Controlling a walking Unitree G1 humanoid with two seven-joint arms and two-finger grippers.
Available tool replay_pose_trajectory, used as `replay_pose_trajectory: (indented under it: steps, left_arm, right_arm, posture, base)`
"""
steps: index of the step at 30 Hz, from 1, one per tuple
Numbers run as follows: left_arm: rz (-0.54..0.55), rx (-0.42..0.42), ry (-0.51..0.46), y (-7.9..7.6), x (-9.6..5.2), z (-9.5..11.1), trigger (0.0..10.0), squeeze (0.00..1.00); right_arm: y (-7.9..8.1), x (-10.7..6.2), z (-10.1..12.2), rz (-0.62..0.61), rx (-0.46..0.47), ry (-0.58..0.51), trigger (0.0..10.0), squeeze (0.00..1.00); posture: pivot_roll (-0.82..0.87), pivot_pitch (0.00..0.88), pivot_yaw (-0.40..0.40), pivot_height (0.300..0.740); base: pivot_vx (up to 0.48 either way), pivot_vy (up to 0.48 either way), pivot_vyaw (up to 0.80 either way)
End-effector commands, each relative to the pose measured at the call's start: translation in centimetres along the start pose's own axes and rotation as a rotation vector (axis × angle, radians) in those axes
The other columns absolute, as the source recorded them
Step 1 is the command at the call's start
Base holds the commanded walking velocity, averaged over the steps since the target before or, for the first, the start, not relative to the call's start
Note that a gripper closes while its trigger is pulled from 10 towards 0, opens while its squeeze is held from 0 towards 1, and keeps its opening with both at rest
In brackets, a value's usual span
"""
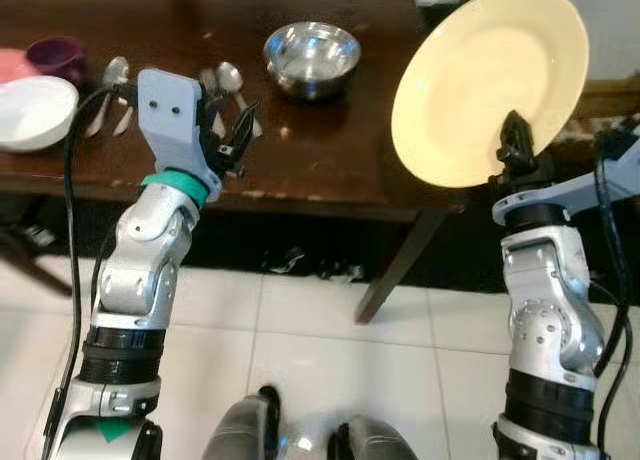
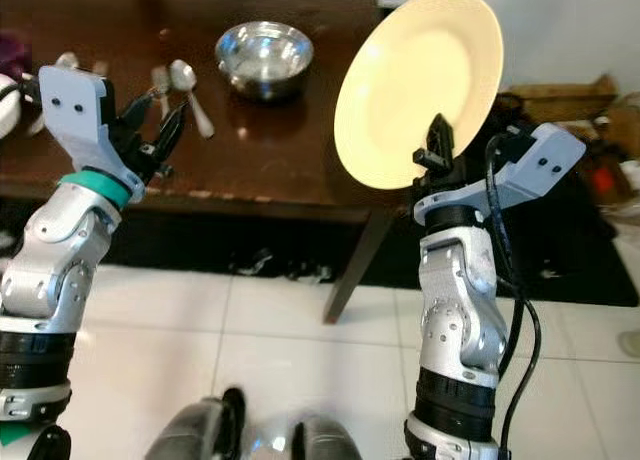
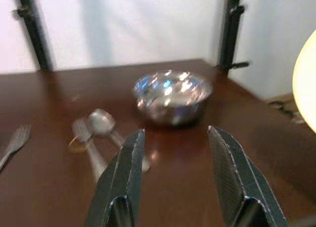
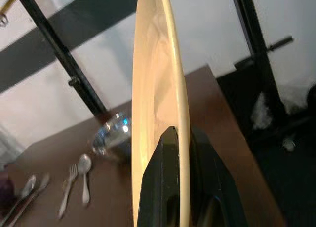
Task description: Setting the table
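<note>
Plate (image 1: 489, 80), pale yellow, round, clamped upright by right hand (image 1: 514, 140).

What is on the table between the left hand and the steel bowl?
A spoon and a fork lie on the brown table between the left hand and the steel bowl, seen in the left wrist view.

On the bench (image 1: 330, 170), the metal bowl (image 1: 311, 58) stands right of the spoons (image 1: 232, 85). A white bowl (image 1: 33, 112) and cup (image 1: 57, 55) sit far left. The plate (image 1: 488, 85) is held upright near the bench's right corner.
</note>
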State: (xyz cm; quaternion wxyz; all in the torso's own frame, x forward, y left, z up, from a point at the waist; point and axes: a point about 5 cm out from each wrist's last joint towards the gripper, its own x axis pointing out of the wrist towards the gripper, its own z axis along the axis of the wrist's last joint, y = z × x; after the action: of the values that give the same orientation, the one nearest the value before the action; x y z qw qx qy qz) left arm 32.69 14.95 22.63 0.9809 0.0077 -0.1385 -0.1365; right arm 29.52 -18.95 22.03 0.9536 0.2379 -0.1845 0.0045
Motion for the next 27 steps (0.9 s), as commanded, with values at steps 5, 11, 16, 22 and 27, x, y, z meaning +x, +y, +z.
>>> replay_pose_trajectory:
  steps: [5, 11, 16, 22, 27]
  left_arm:
    - [-0.012, 0.003, 0.004, -0.28, -0.01, -0.11, 10.0, 0.0]
    - [-0.013, 0.003, 0.003, -0.29, 0.03, -0.09, 10.0, 0.0]
    - [-0.014, 0.003, 0.003, -0.29, 0.02, -0.08, 10.0, 0.0]
    - [-0.014, 0.002, 0.003, -0.33, 0.0, -0.07, 10.0, 0.0]
    - [-0.015, 0.002, 0.004, -0.34, -0.01, -0.09, 10.0, 0.0]
  right_arm:
    - [-0.44, -0.13, 0.36, -0.012, -0.001, -0.013, 10.0, 0.0]
    - [-0.45, -0.11, 0.33, -0.012, -0.001, -0.011, 10.0, 0.0]
    - [-0.44, -0.12, 0.32, -0.012, -0.001, -0.011, 10.0, 0.0]
    - [-0.48, -0.14, 0.36, -0.015, 0.008, -0.015, 10.0, 0.0]
    - [-0.58, -0.13, 0.41, -0.021, 0.013, -0.017, 10.0, 0.0]
  posture:
    - [0.0, 0.057, 0.026, 0.74]
    - [0.0, 0.057, 0.027, 0.74]
    - [0.0, 0.059, 0.027, 0.74]
    - [0.0, 0.062, 0.027, 0.74]
    - [0.0, 0.063, 0.027, 0.74]
  base:
    - [-0.329, 0.0, 0.0]
    - [-0.329, 0.0, 0.0]
    - [-0.329, 0.0, 0.0]
    - [-0.33, 0.0, 0.0]
    - [-0.327, 0.0, 0.0]
